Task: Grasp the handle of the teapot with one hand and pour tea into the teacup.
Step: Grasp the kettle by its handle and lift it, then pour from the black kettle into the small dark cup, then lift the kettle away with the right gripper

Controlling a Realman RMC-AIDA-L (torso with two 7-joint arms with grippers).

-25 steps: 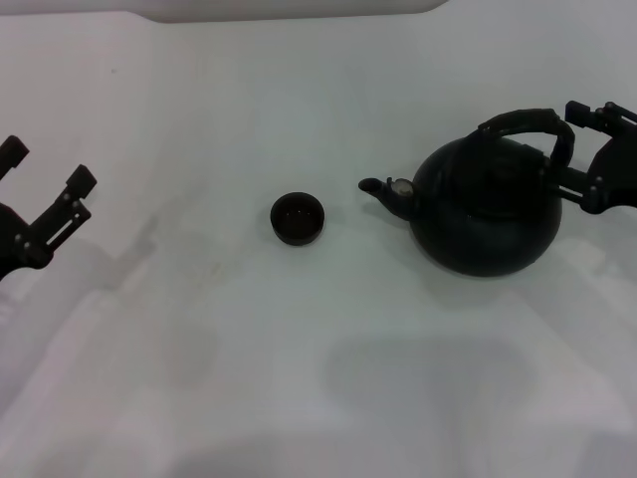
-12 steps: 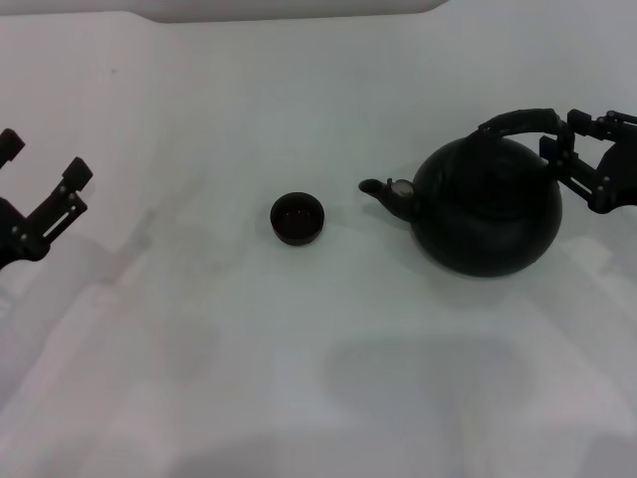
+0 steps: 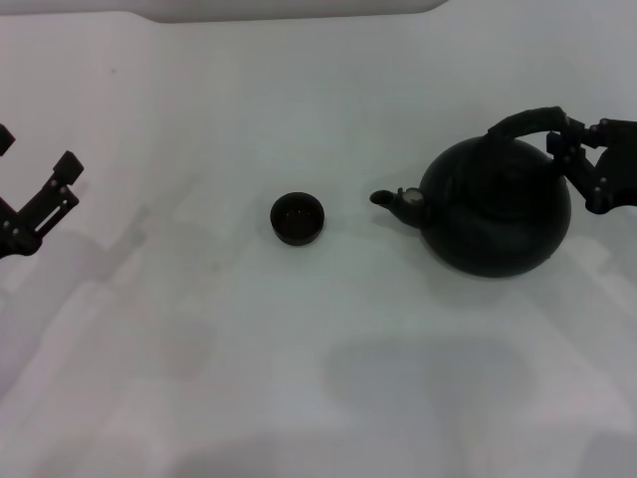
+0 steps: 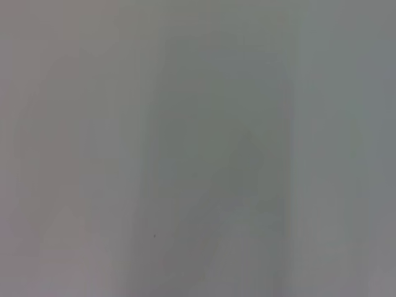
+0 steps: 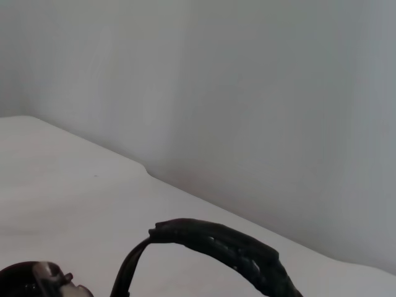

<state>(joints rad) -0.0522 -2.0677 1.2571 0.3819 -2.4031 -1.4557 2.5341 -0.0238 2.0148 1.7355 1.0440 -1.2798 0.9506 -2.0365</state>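
Teapot grip sits far off-centre

Right tool [image 3: 582,164] is clenched on the handle [image 3: 526,121] at its end farthest from the teacup [image 3: 298,218]. Lifted so, the teapot [image 3: 495,207] could swing, spilling on the worktop [image 3: 299,358]. Left tool [image 3: 35,204] hangs released, far beyond the teacup.

The left wrist view is a featureless grey blur. The left gripper [image 3: 35,199] is cut by the frame edge. The right gripper [image 3: 582,159] hides the handle's [image 3: 528,121] far end.
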